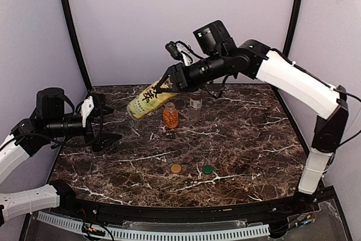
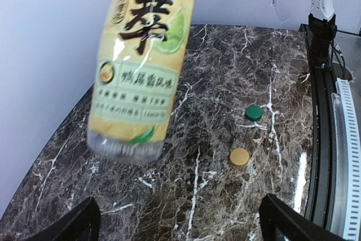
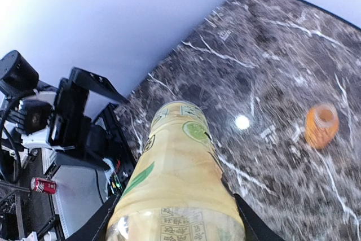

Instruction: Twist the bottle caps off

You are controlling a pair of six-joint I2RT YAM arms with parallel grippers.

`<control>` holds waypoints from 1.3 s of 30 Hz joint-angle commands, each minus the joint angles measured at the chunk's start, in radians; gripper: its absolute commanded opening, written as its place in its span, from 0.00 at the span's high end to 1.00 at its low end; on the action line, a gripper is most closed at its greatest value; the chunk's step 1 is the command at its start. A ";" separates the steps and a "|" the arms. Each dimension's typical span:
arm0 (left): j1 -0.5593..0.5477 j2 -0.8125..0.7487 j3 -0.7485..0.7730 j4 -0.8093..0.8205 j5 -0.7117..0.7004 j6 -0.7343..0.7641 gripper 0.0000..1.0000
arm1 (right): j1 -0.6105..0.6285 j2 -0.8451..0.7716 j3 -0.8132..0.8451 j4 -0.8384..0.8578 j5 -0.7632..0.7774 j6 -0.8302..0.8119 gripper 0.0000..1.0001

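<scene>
Bottle caps lie nearest me, low in the top view: a tan round plastic cap (image 1: 176, 168) and a green round plastic cap (image 1: 207, 169) on the dark marble table (image 1: 254, 139). At the left, my left gripper (image 1: 111, 123) has its fingers wide apart and holds nothing. Further back, mid-frame, the short orange plastic bottle (image 1: 170, 117) stands, and its top looks open. Above it my right gripper (image 1: 170, 82) is clamped on the tall yellow-labelled plastic bottle (image 1: 148, 101), tilted in the air. It looks empty, so I think it is light, thin, squashy and slippery. I would hold the label part gently. Its cap is hidden. Farthest back stands the small brownish bottle with white label (image 1: 195, 101).
</scene>
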 commanded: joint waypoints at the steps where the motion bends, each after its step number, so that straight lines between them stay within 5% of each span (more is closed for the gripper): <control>1: 0.003 0.031 0.080 -0.134 -0.089 0.129 0.01 | 0.045 0.190 0.242 0.077 -0.137 -0.073 0.66; 6: 0.002 0.067 0.109 -0.161 -0.153 0.183 0.01 | 0.077 0.298 0.349 0.090 -0.216 -0.062 0.67; 15: -0.009 0.118 0.118 -0.114 -0.173 0.237 0.04 | 0.106 0.258 0.225 0.193 -0.265 -0.032 0.68; 26: -0.019 0.135 0.174 -0.112 -0.122 0.166 0.42 | 0.117 0.276 0.213 0.216 -0.247 -0.024 0.68; 30: -0.019 0.109 0.155 -0.116 -0.097 0.154 0.63 | 0.116 0.265 0.203 0.217 -0.242 -0.029 0.47; 35: -0.019 0.084 0.130 -0.106 -0.114 0.152 0.66 | 0.115 0.169 0.115 0.290 -0.227 -0.048 0.12; 39: -0.019 0.063 0.106 -0.078 -0.158 0.175 0.66 | 0.114 0.042 -0.023 0.420 -0.206 -0.043 0.05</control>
